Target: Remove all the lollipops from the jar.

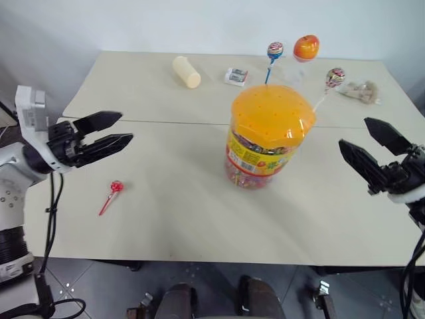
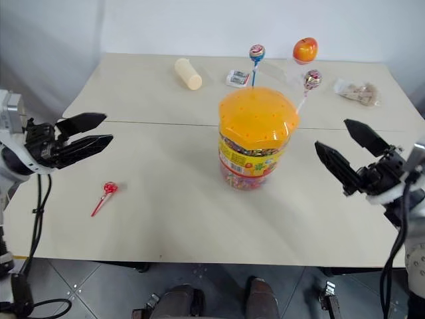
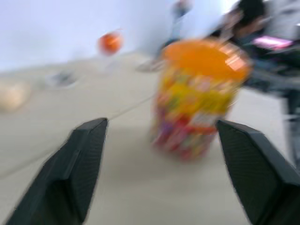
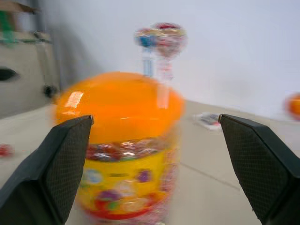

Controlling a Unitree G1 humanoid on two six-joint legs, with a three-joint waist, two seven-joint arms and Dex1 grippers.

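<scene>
From the head views, the jar (image 1: 269,136) stands upright mid-counter (image 1: 186,219), blue-stick lollipop (image 1: 274,51) and white-stick lollipop (image 1: 335,77) rising from its lid. The red lollipop (image 1: 113,193) lies at the near left, head pointing far. Left gripper (image 1: 114,131) and right gripper (image 1: 365,143) hover with jaws apart, empty. In each wrist view the jar (image 4: 122,154) shows between the spread fingers.

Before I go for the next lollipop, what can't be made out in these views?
- Stick bases of the blue-stick lollipop and white-stick lollipop: which holes in the clear jar's domed orange lid they sit in is too small, head views.
- Small white packet: print too small.
- Left wrist view: motion blur.
</scene>
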